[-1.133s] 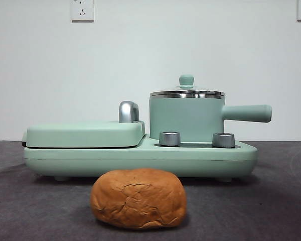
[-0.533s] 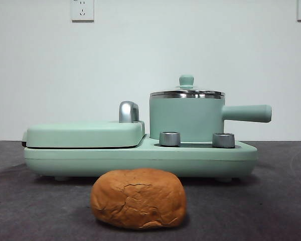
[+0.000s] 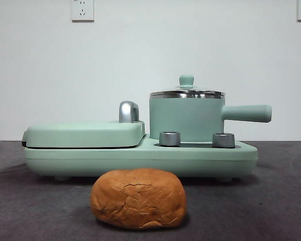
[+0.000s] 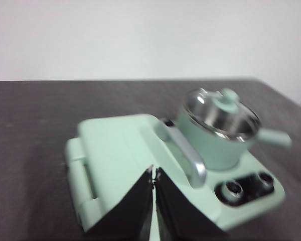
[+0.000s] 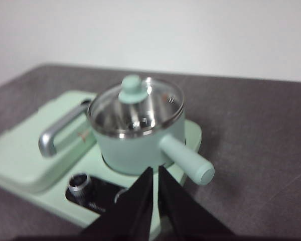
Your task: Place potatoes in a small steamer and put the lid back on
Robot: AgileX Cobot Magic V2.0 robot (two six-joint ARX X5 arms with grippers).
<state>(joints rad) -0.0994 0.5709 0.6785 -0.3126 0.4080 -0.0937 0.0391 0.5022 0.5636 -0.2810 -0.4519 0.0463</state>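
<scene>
Both claws hang shut and empty, back from the mint-green steel-rimmed steamer pot (image 3: 185, 116): left gripper (image 4: 154, 175) toward the griddle side, right gripper (image 5: 155, 173) nearer its handle. Its glass lid (image 3: 186, 92) sits on; the orange-brown wrinkled potato (image 3: 138, 198) lies before it, untouched.

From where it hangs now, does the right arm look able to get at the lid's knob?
Probably yes. The right gripper, jaws shut, hangs back from the steamer's side handle, and nothing stands between it and the knob on the lid; the jaws must open first.
</scene>
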